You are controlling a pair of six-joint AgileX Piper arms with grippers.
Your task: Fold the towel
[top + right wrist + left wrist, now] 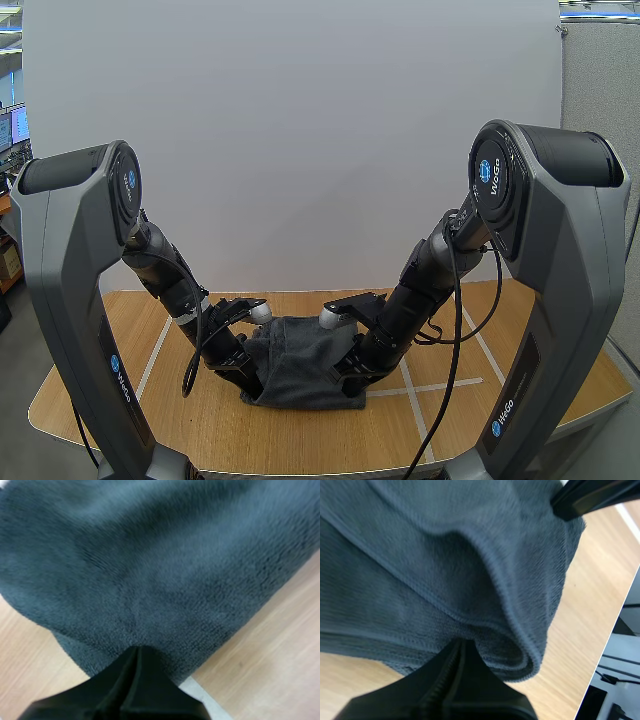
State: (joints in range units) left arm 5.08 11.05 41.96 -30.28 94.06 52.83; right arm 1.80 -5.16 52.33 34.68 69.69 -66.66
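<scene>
WeGo is the one word to read here. The WeGo lettering (pixel 513 190) runs beside a round blue badge (pixel 487 165) on the shoulder of the right arm (pixel 570 260), and the same word and badge show again low on that arm's base. The left arm (pixel 70 260) wears the same pair low on its base, with another blue badge on its shoulder. No other writing is legible.

Down on the pale wooden counter (pixel 130 400), the towel (pixel 300 365) sits between the two arms. It's dark slate grey with a blue cast, and it's bunched into a compact, roughly square heap rather than lying flat. It lies next to white tape lines (pixel 440 387) on the wood, and both arms reach down to it, one at each side edge.

In the left wrist view the towel (pixel 445 570) shows a soft looped pile. A stitched hem (pixel 505 595) curls over in a rounded fold, and several layers are stacked under it. The left jaws are pressed together and pinch the towel right where those layers meet its near edge. A black part of the right arm sits at the towel's far edge.

In the right wrist view the towel (pixel 150 565) is a smooth, plush dome of the same grey, and its edge rests on the wood. The right jaws are closed too, nipping the towel's edge, and faint creases in the cloth gather toward the tips.
</scene>
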